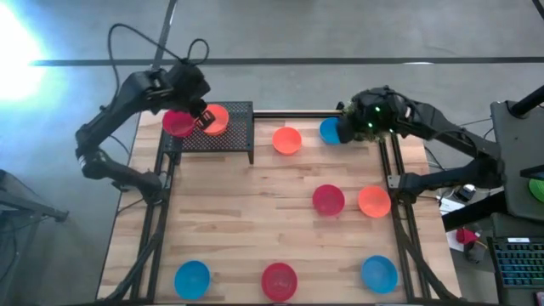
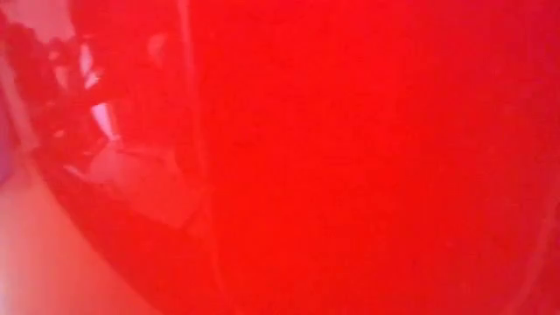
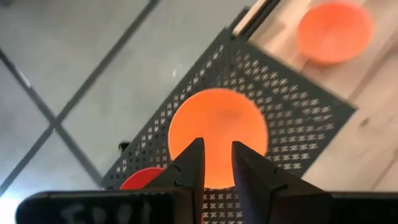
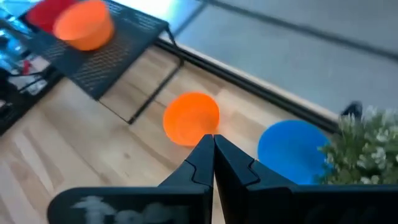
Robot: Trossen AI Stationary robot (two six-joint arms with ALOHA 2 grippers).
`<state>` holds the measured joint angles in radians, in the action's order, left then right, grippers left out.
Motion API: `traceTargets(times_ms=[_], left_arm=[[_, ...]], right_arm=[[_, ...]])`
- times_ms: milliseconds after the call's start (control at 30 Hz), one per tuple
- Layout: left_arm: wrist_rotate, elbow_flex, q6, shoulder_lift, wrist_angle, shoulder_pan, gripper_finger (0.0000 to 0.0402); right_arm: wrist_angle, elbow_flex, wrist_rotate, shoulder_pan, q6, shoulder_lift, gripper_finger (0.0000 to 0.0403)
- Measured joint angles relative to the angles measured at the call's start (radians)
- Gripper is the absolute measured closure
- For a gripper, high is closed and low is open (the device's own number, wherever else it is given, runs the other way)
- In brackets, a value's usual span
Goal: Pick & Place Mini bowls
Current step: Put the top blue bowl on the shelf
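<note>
Counted from the high view: 9 mini bowls total. Red, 3: one red bowl (image 1: 178, 123) on the black perforated rack (image 1: 234, 136) at the table's far left corner, partly under the left arm; one red bowl mid-table (image 1: 328, 200); one red bowl at the near edge (image 1: 279, 280). Orange, 3: orange bowl on the rack (image 1: 216, 120) touching or overlapping the red one beside it; orange bowl on the wood (image 1: 287, 140) just right of the rack; orange bowl by the right rail (image 1: 374, 202), just beside the mid-table red one. Blue, 3: blue bowl at the far edge (image 1: 330, 130), partly hidden by the right gripper; blue bowl near left (image 1: 192, 279); blue bowl near right (image 1: 379, 274). Wooden table (image 1: 229, 212) carried all of these.

Left gripper (image 3: 216, 163) hovered over the rack's orange bowl (image 3: 217, 137), fingers (image 3: 190, 165) a narrow gap apart, nothing between them, not gripping. Red bowl's rim (image 3: 143, 178) showed only as a sliver beside it.

Right gripper (image 4: 213, 149) sat at the far right edge, fingers pressed together, holding nothing. Beyond it: the orange bowl (image 4: 191, 117) and blue bowl (image 4: 291, 149), w/ a small green plant (image 4: 367, 146) cut off at the frame edge.

Low view was useless: filled w/ red, most likely a bowl right against the lens, can't confirm which.
</note>
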<state>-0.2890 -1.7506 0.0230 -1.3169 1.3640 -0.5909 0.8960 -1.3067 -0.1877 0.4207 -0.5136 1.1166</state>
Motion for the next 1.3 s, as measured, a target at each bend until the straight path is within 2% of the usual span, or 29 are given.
traceTargets(times_ms=[167,367,667,1067,1300], left_arm=[[0.0,0.001,-0.008,0.073,-0.061,0.058,0.0323],[0.0,0.002,-0.012,0.124,-0.09,0.077,0.0323],[0.003,0.003,-0.028,0.131,-0.09,0.079,0.0323],[0.003,0.003,-0.017,0.121,-0.091,0.078,0.0323],[0.003,0.004,-0.016,0.121,-0.091,0.078,0.0323]], right_arm=[[0.032,0.0,0.112,0.06,-0.011,0.089,0.0394],[0.036,0.001,0.113,0.061,-0.01,0.204,0.0394],[0.044,0.001,0.099,0.07,-0.003,0.368,0.0394],[0.079,0.002,0.118,0.154,-0.05,0.5,0.0394],[0.072,0.002,0.118,0.182,-0.021,0.535,0.0353]])
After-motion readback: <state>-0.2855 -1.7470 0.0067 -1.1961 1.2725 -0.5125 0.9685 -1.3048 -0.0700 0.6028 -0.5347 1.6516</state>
